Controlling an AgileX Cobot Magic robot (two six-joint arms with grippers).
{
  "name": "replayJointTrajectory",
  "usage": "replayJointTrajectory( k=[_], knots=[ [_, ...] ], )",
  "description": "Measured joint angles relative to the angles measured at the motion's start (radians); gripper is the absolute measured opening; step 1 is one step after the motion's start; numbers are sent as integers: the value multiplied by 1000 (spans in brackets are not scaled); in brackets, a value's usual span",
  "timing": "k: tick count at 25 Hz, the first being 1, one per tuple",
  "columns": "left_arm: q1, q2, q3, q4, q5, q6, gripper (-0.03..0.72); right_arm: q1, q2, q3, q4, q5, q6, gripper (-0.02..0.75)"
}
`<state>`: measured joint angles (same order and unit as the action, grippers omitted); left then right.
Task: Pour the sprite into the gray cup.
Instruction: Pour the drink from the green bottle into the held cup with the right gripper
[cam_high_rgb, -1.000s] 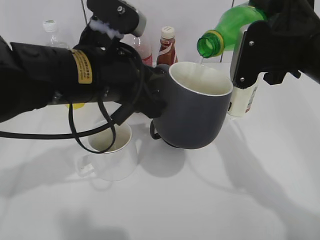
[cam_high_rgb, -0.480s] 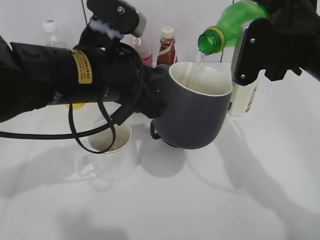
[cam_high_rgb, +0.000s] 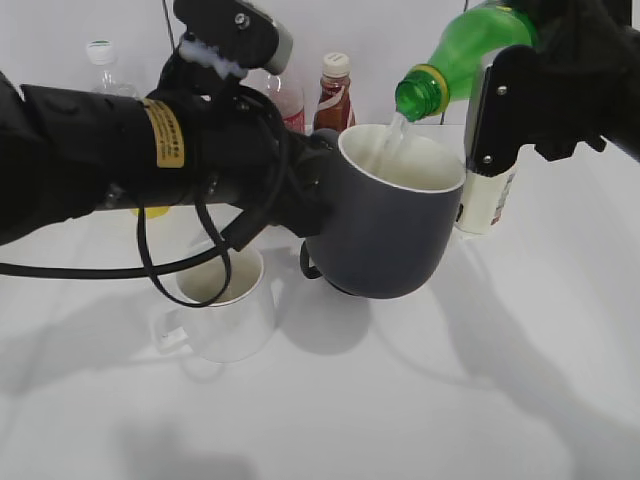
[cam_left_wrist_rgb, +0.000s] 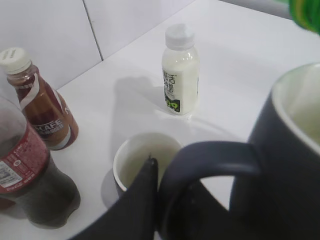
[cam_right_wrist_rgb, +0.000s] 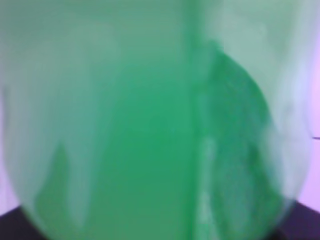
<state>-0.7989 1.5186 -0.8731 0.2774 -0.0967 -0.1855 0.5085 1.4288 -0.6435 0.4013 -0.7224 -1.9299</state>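
Observation:
The gray cup (cam_high_rgb: 390, 230) is held up off the table by its handle in my left gripper (cam_high_rgb: 308, 205), mouth up. In the left wrist view the cup (cam_left_wrist_rgb: 292, 165) fills the right side and my left gripper (cam_left_wrist_rgb: 159, 182) is shut on its loop handle. The sprite (cam_high_rgb: 468, 48) is tilted in my shut right gripper (cam_high_rgb: 495, 90), with its open mouth just above the cup's far rim. A thin clear stream runs from it into the cup. The bottle's green body fills the right wrist view (cam_right_wrist_rgb: 150, 125) and hides the fingers there.
A white mug (cam_high_rgb: 225, 305) stands under my left arm. A black mug (cam_left_wrist_rgb: 145, 160) sits below the raised cup. A milk bottle (cam_high_rgb: 488, 200) stands behind the cup at the right. A coffee bottle (cam_high_rgb: 333, 92), a cola bottle (cam_left_wrist_rgb: 30, 185) and a clear bottle (cam_high_rgb: 100, 65) line the back wall.
The sprite has tipped slightly further. The drip at its mouth has become a steady stream into the gray cup. The left arm and cup have not moved.

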Motion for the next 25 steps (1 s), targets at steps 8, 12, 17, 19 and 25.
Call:
replayJointTrajectory(
  k=[8, 12, 17, 19, 25],
  knots=[
    [0, 0, 0, 0, 1, 1, 62, 0, 0, -1, -4, -18, -43, 428],
    [0, 0, 0, 0, 3, 1, 62, 0, 0, 0, -7, -31, -49, 428],
    [0, 0, 0, 1, 7, 2, 62, 0, 0, 0, -7, -37, -54, 428],
    [0, 1, 0, 2, 7, 3, 62, 0, 0, 0, -7, -38, -54, 428],
    [0, 1, 0, 2, 7, 3, 62, 0, 0, -1, 35, -14, -3, 428]
  ],
)
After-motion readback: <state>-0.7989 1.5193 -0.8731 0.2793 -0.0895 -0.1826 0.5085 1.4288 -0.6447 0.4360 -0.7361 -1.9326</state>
